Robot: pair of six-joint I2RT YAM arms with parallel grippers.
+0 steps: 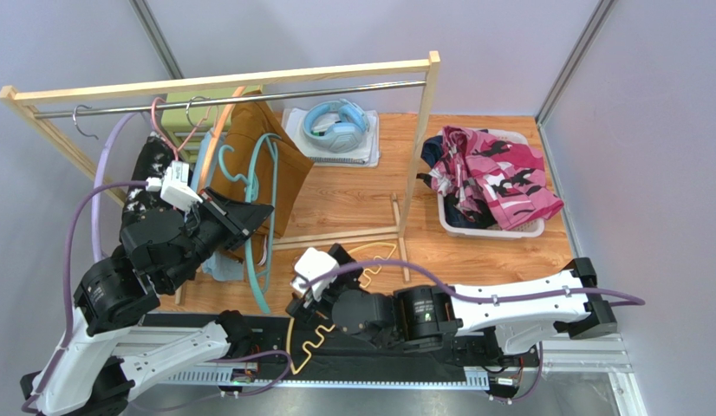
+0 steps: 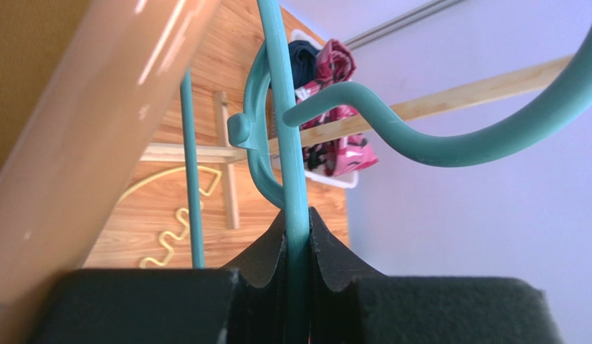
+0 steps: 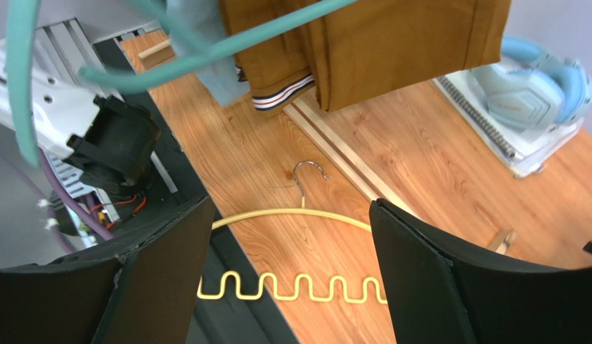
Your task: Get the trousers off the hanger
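My left gripper (image 1: 253, 212) is shut on the thin bar of a teal hanger (image 1: 268, 234). The left wrist view shows both jaws closed on that bar (image 2: 299, 179), with my left gripper (image 2: 297, 218) tight around it. The mustard-brown trousers (image 1: 262, 160) hang from the rail just behind it and also show in the right wrist view (image 3: 392, 43). The black speckled trousers (image 1: 145, 186) hang at the left. Light blue cloth (image 1: 216, 265) shows below my left gripper; I cannot tell whether it is on the teal hanger. My right gripper (image 1: 314, 279) is open and empty over a bare yellow hanger (image 3: 292, 287).
A white basket (image 1: 491, 230) at the right holds the pink floral (image 1: 500, 169) and dark navy (image 1: 432, 152) trousers. Blue headphones (image 1: 335, 123) lie on a notebook at the back. Pink (image 1: 166, 130) and peach (image 1: 210, 147) hangers hang on the wooden rack (image 1: 418, 156).
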